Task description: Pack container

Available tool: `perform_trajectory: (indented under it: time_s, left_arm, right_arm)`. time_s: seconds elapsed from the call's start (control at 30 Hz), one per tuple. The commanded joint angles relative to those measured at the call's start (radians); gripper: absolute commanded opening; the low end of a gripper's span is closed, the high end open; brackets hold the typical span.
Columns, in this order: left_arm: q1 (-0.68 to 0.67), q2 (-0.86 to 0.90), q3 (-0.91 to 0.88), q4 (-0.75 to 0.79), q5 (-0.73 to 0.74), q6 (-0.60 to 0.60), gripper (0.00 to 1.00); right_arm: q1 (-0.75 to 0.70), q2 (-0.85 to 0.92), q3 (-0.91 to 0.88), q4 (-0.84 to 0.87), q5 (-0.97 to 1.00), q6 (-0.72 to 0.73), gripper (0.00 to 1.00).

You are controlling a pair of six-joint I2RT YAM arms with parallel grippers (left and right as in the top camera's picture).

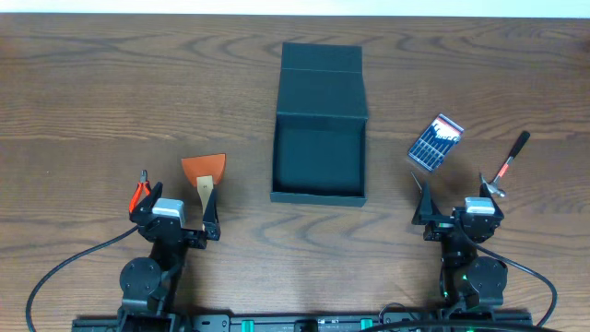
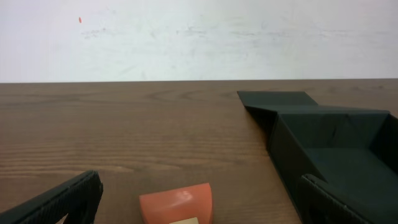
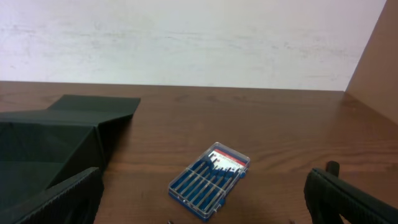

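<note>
The dark teal container (image 1: 319, 152) stands open at the table's middle, its flap lid (image 1: 321, 76) folded back on the far side; it looks empty. It also shows in the left wrist view (image 2: 329, 155) and in the right wrist view (image 3: 50, 146). My left gripper (image 1: 177, 218) is open and empty, just behind an orange scraper (image 1: 204, 171), which shows between its fingers (image 2: 177, 204). My right gripper (image 1: 457, 210) is open and empty, behind a clear blue screwdriver case (image 1: 435, 142), seen ahead of it in the right wrist view (image 3: 209, 180).
Red-handled pliers (image 1: 140, 190) lie left of my left gripper. A tool with a black and red handle (image 1: 510, 159) lies at the far right, past my right gripper. A white wall rises behind the table's far edge.
</note>
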Motion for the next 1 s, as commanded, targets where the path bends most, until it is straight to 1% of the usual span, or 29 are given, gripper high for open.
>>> perform_trajectory:
  time_s: [0.0,0.83,0.87,0.97]
  left_arm:
    - [-0.002,-0.006,-0.017,-0.032,0.037,-0.002,0.99]
    - [-0.002,-0.006,-0.017,-0.032,0.037,-0.002,0.99]
    - [-0.002,-0.006,-0.017,-0.032,0.037,-0.002,0.98]
    - [-0.002,-0.006,-0.017,-0.032,0.037,-0.002,0.98]
  right_arm:
    - [0.002,-0.001,-0.003,-0.003,0.010,-0.008,0.99]
    - [0.002,-0.001,-0.003,-0.003,0.010,-0.008,0.99]
    - [0.002,-0.001,-0.003,-0.003,0.010,-0.008,0.98]
    - [0.002,-0.001,-0.003,-0.003,0.010,-0.008,0.99]
